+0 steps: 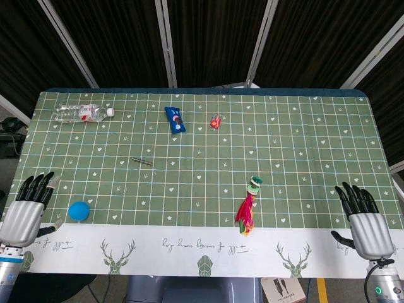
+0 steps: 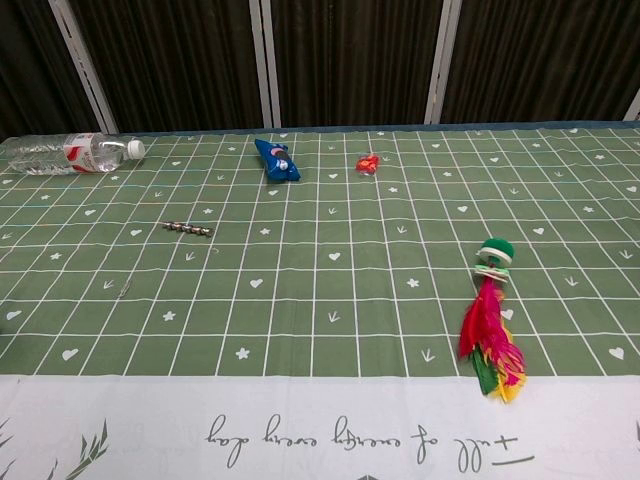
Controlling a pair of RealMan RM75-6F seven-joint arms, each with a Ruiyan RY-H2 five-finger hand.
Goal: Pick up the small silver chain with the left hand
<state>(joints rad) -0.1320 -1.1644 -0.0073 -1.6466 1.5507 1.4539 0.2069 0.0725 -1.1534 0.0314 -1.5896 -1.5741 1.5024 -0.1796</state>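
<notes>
Both hands sit at the near table edge, the left hand [image 1: 28, 208] and right hand [image 1: 365, 218] each with fingers spread, holding nothing. One small silver chain [image 1: 142, 161] lies well ahead and right of the left hand; one blue ball [image 1: 79, 211] sits just beside it. One feather toy [image 1: 248, 208], one water bottle [image 1: 82, 113].

We see the chain [image 1: 142, 161] left of centre on the tabletop [image 1: 303, 145]. Behind it lie a bottle [image 1: 82, 113], a packet [image 1: 176, 118] and perhaps a sweet [image 1: 215, 122]. A feathered toy [image 1: 249, 206] lies front right, a ball [image 1: 79, 211] front left.
</notes>
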